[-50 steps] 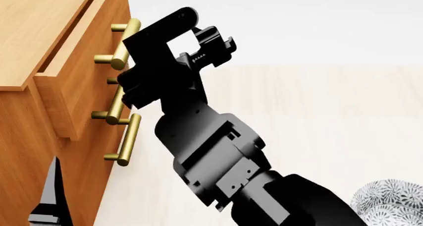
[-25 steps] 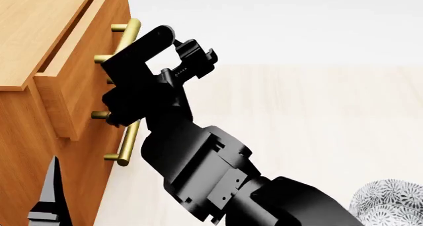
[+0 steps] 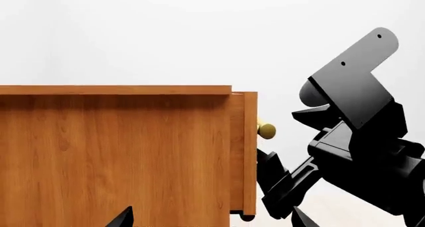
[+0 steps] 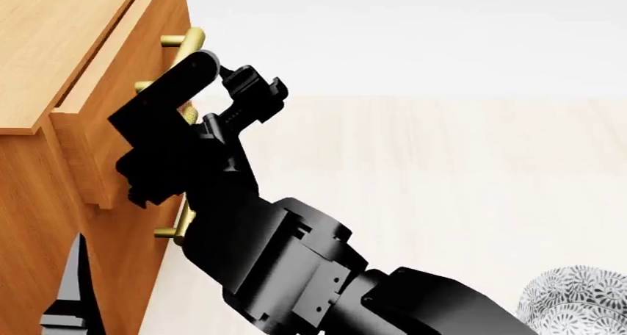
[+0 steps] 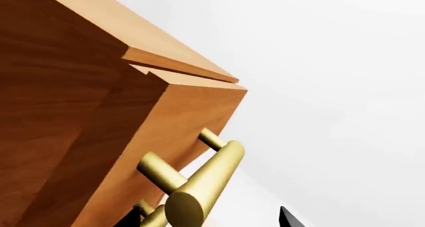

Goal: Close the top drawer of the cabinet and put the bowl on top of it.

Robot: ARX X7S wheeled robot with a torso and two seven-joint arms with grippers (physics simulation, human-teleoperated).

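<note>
1. top drawer (image 4: 93, 140) juts slightly out of cabinet (image 4: 44, 48); stiff wood, slides, push flat on front near brass handle (image 5: 199, 184).
2. right gripper (image 4: 147, 173) at drawer front; clench state: cannot tell.
3. bowl (image 4: 578, 302) low right, looks rigid, breakable; take by rim.

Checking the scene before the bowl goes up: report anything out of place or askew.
The top drawer is not flush: its front stands out past the cabinet edge, a gap showing behind it. The right gripper is at the drawer front. The bowl sits low on the floor side, not on the cabinet.
</note>
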